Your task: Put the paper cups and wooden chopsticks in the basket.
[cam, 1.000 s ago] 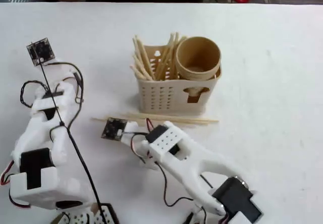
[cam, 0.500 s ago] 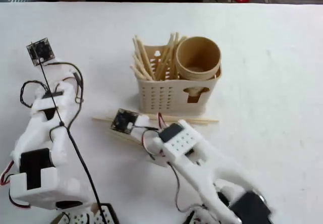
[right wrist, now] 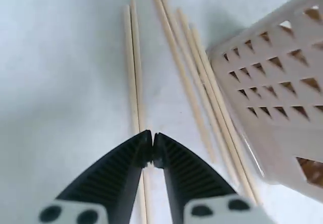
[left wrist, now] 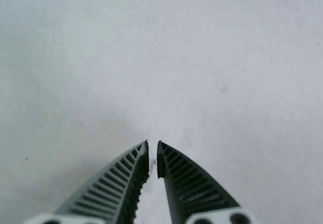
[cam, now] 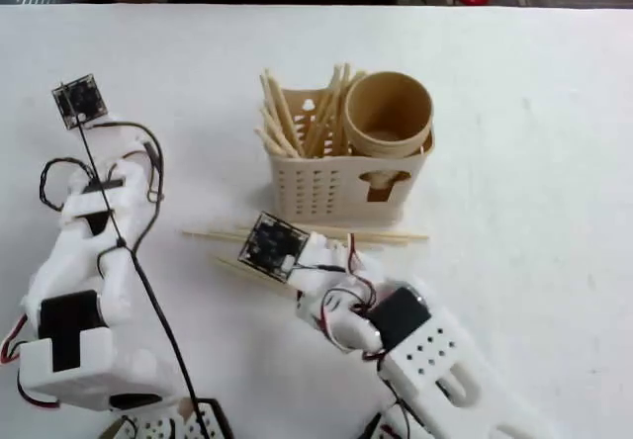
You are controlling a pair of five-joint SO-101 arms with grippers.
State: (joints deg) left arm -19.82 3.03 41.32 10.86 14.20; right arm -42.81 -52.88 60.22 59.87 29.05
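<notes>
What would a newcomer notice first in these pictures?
The cream basket at the middle of the table, already holding stacked paper cups and a bundle of chopsticks. Next, loose chopsticks lying on the table before it, with the right tool shut just above one pair.

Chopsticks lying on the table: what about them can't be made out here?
- High view: the right arm covers part of the loose chopsticks, so their count is unclear.
- Right wrist view: the end effector hides part of one pair; others run off the edge.
</notes>
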